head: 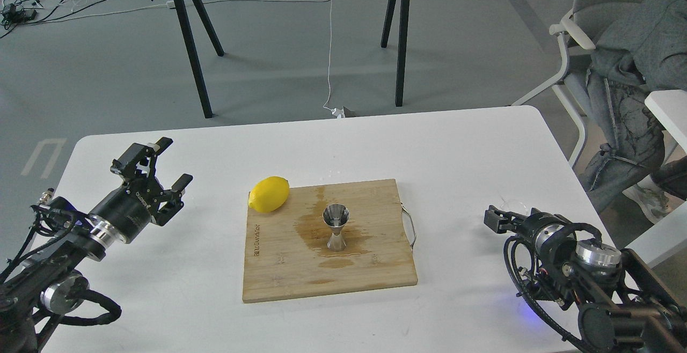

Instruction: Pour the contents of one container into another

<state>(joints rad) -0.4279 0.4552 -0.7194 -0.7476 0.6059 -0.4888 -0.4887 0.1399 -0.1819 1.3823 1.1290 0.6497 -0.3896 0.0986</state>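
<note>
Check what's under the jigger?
The jigger stands upright on the board, in a dark wet patch. The board lies on the white table. The spot beneath the jigger's base is covered, so I cannot see it.

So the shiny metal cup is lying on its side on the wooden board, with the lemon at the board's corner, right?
Not quite. In the head view the steel jigger stands upright on the wooden board, in a wet patch, not lying on its side. The lemon is indeed at the board's far left corner.
</note>
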